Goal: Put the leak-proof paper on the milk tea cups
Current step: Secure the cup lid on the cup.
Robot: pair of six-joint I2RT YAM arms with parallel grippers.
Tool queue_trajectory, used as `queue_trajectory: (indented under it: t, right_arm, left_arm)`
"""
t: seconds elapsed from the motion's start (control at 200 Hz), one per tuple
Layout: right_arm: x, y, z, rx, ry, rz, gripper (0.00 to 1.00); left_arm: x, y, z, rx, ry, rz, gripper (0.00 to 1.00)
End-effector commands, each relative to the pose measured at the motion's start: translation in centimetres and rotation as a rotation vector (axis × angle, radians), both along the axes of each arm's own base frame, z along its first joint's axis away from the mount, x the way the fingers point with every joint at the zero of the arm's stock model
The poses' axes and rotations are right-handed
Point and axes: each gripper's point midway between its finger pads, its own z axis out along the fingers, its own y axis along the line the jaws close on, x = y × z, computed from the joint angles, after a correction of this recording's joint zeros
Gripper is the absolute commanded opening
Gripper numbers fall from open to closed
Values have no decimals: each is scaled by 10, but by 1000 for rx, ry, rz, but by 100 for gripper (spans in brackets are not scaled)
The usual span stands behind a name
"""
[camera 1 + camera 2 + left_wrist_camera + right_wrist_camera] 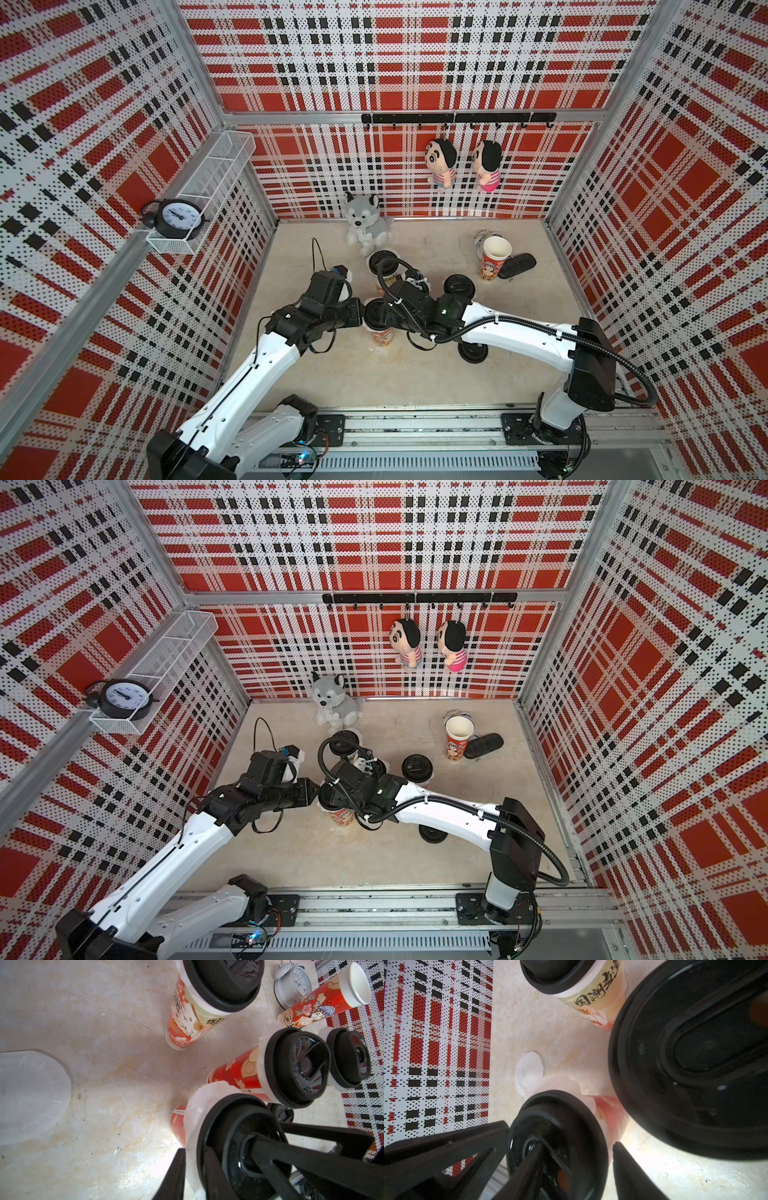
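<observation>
Both grippers meet at the nearest milk tea cup [382,335], a red one with leak-proof paper [195,1109] crinkled under its black lid [239,1147]. My left gripper [194,1155] is part open at the lid's rim and the paper, coming from the left. My right gripper [576,1145] is half open at the same lid, with one finger in its recess and one outside. Lids cover the cream cup [197,1012] and two red cups [234,1072]. An open cup [494,257] stands at the back right. Loose paper [31,1095] lies on the table.
A spare black lid [473,351] lies under my right arm. A white alarm clock [295,982] and a black oblong case [517,266] flank the open cup. A husky plush [368,224] sits at the back wall. Plaid walls close three sides.
</observation>
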Motion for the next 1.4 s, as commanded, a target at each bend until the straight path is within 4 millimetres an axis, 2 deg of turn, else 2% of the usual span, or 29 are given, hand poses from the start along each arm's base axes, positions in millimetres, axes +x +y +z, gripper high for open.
queue_trajectory:
  t: [0.0, 0.546, 0.767, 1.142, 1.398]
  right_arm:
    - [-21, -35, -60, -228, 120, 14, 55]
    - [-23, -34, -67, -235, 137, 21, 55]
    - [-23, -31, -72, -237, 145, 24, 55]
    - [-22, -30, -79, -244, 147, 25, 55]
    - [-27, -28, -81, -230, 170, 46, 55]
  left_arm:
    - [4, -9, 17, -26, -44, -35, 22]
    - [-1, -15, -12, 3, 9, -38, 22]
    - [-21, -8, -45, 43, 91, 3, 21]
    - [-66, -3, -116, 82, 258, 69, 18]
    - [-90, 1, -145, 62, 330, 142, 16]
